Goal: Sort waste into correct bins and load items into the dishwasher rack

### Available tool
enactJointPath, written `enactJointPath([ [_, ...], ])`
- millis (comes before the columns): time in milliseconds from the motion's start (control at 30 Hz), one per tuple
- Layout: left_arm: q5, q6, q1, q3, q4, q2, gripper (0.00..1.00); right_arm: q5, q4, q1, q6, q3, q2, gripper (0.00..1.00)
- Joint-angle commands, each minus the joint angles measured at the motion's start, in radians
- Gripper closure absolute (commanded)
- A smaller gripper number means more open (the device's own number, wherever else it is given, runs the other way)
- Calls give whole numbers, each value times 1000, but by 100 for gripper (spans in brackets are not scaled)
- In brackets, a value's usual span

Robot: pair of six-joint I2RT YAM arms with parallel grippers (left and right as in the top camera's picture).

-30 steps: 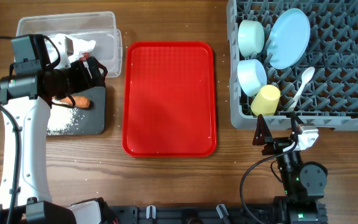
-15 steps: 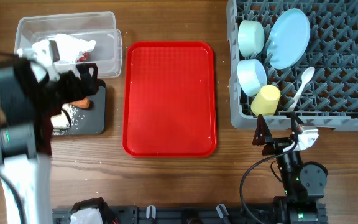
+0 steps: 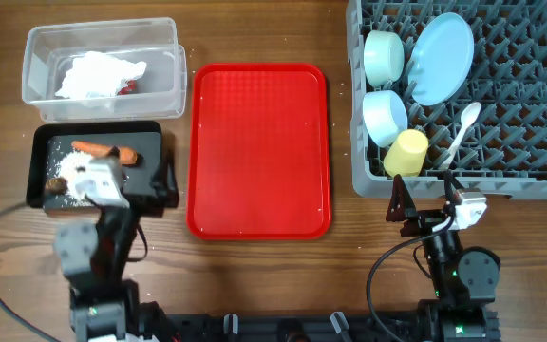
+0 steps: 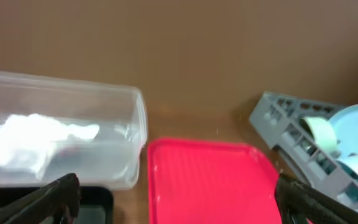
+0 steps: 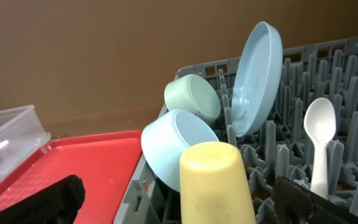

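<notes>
The clear tub (image 3: 101, 62) holds the crumpled white napkin (image 3: 98, 74) with a red scrap. The black tray (image 3: 150, 142) holds the carrot piece (image 3: 103, 150), rice grains and a brown lump (image 3: 57, 185). The grey rack (image 3: 520, 142) holds the blue plate (image 3: 442, 59), two bowls (image 3: 384, 55) (image 3: 384, 116), the yellow cup (image 3: 406, 152) and the white spoon (image 3: 463, 128). My left gripper (image 3: 112, 182) is open and empty at the black tray's front edge. My right gripper (image 3: 424, 195) is open and empty just in front of the rack. The cup (image 5: 216, 180) stands close ahead of it.
The red serving tray (image 3: 258, 147) lies bare between the bins and the rack, and also shows in the left wrist view (image 4: 210, 180). Both arm bases sit at the table's front edge. Bare wood lies in front of the red tray.
My left arm has pulled back from over the bins to the black tray's front edge, uncovering the tray and its waste. The right arm has not moved.
</notes>
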Motion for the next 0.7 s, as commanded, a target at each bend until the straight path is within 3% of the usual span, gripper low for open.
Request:
enactJointPath([
  [0, -57, -5, -35, -108, 58, -100, 0, -1, 4, 7, 10, -1, 3, 0],
  [400, -187, -5, -77, -266, 70, -332, 0, 0, 4, 7, 10, -1, 3, 0],
  [667, -205, -5, -77, -274, -29, -436, 0, -1, 4, 7, 10, -1, 3, 0],
])
